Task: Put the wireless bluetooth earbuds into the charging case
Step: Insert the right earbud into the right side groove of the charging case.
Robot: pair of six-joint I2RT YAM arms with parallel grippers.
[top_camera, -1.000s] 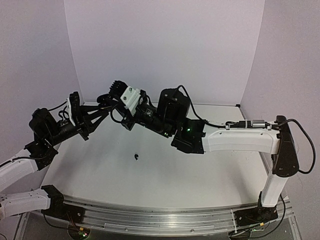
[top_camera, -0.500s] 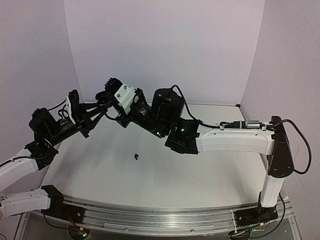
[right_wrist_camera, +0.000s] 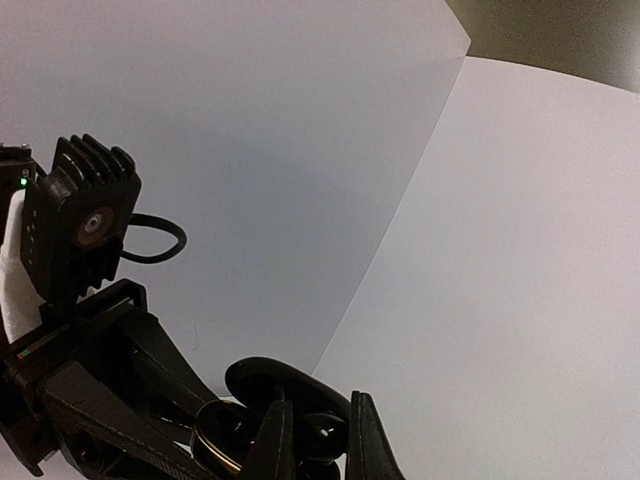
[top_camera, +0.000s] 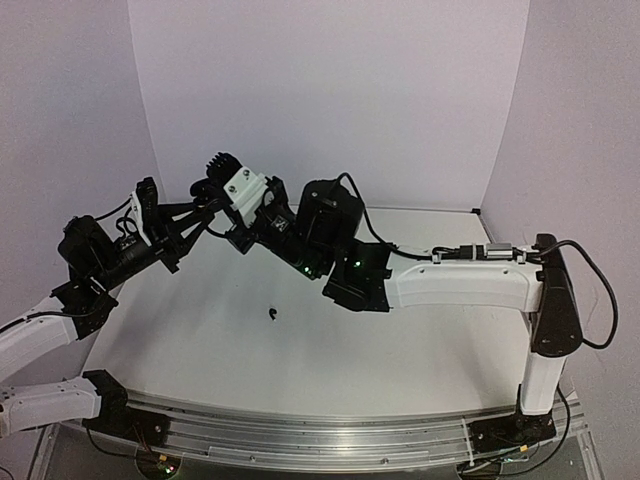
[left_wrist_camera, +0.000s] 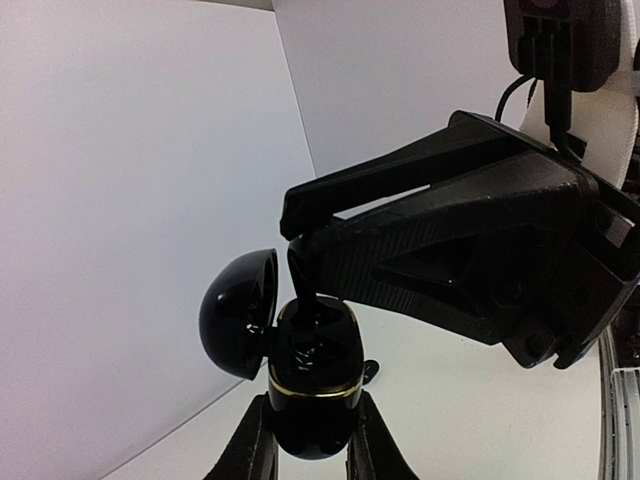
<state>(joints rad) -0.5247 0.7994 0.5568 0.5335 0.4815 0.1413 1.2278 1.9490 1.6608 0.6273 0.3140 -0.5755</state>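
Leftward and a little upward is how the right arm [top_camera: 460,285] has travelled over the last second, its upright post leaning in from the table's right edge and its wrist closing on the left arm [top_camera: 40,335], which has barely shifted. White backdrop walls [top_camera: 330,100] stand around a white table [top_camera: 420,350], and both arms reach from its near edge to meet in the air above its far left part. The right arm stretches across the table, forearm level and hand pointing left; the left arm rises from the left side with its hand pointing right. In the left wrist view the left gripper [left_wrist_camera: 308,435] is clamped on the lower half of a charging case [left_wrist_camera: 312,385], one finger on each side, holding it upright. The case is glossy black and rounded, with a gold ring around its rim, and its lid [left_wrist_camera: 240,315] is swung open to the left. The right gripper [left_wrist_camera: 293,232] comes in from the right above it, its fingers drawn almost together at the tips and pinching a black earbud [left_wrist_camera: 303,280] that hangs down with its lower end at the mouth of the open case. How deep it sits cannot be made out against the dark interior. A second earbud [top_camera: 272,314], also black, lies alone on the table near the middle, well apart from both hands.
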